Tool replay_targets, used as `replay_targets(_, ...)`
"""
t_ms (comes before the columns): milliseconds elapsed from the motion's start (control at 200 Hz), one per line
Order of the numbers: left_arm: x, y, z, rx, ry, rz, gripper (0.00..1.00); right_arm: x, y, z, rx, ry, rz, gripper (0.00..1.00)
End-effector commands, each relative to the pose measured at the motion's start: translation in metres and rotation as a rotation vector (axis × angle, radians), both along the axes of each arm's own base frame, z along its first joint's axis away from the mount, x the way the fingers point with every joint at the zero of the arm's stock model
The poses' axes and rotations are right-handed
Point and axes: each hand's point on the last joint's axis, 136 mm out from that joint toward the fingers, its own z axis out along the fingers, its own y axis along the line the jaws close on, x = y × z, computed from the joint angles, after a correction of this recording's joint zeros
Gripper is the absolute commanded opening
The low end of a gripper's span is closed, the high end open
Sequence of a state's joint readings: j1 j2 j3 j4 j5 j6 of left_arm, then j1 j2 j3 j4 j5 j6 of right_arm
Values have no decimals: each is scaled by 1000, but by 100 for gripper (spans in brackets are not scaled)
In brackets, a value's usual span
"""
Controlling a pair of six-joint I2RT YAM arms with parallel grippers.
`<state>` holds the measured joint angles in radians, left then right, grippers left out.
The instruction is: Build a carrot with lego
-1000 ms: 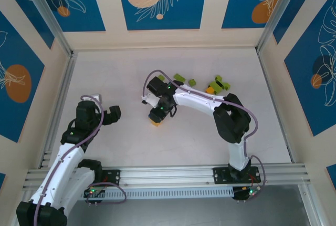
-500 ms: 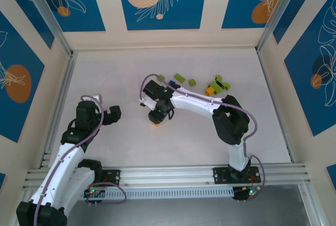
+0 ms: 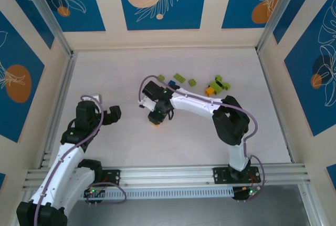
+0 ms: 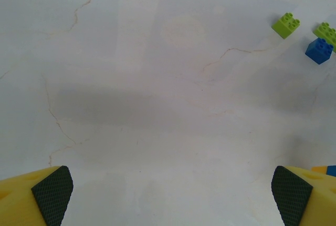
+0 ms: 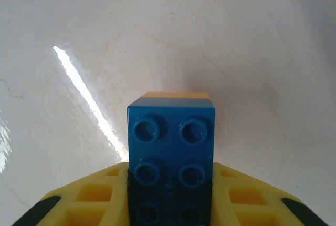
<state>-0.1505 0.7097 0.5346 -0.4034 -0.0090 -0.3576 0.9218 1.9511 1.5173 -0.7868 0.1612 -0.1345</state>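
My right claw (image 5: 169,207) was closed on a blue brick (image 5: 170,147), the two yellow fingers pressed against its sides. The wrist camera showed the brick's studded face, two studs across, running out from between the fingers. A thin edge of an orange brick (image 5: 176,95) showed at its far end, touching it. From overhead, that claw (image 3: 157,114) sat near the middle of the pale marbled table (image 3: 105,73), pointing down, with the orange brick (image 3: 155,123) just under its tip. I could not tell whether the stack touched the table.

Beyond that claw, away from the arm bases, loose pieces lay in a ragged row: a lime green brick (image 3: 161,78), a loose blue brick (image 3: 171,84) just beside the arm, and two more lime green bricks (image 3: 179,78) (image 3: 192,82). Further to its right lay a small clump (image 3: 219,84) of lime green pieces with an orange one at its near edge.

My left claw (image 4: 173,189) was wide open and held nothing, its two black pads far apart over bare table. From overhead it (image 3: 113,113) hung well to the left of the right claw. Its wrist view caught a lime green brick (image 4: 286,24) and the loose blue brick (image 4: 319,50) far ahead on its right.
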Motion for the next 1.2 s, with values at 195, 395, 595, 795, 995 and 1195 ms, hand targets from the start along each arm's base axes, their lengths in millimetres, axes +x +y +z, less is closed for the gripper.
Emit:
replay_targets(195,1,2,0,-4,-11,-2,100,-76,-40,-53,-234,247,203,27)
replay_targets(395,1,2,0,-4,-10,-2,100,-89,-38,-42,-215,251,272,27)
replay_targets(595,1,2,0,-4,-10,-3,100,-100,-42,-31,-199,278,292,27)
replay_targets(795,2,2,0,-4,-11,-1,100,-110,-46,-29,-229,278,328,28)
replay_targets(995,2,2,1,-5,-12,-2,100,-117,-50,-25,-250,275,354,28)
replay_targets(1195,1,2,0,-6,-9,-3,100,-121,-50,-22,-240,279,356,30)
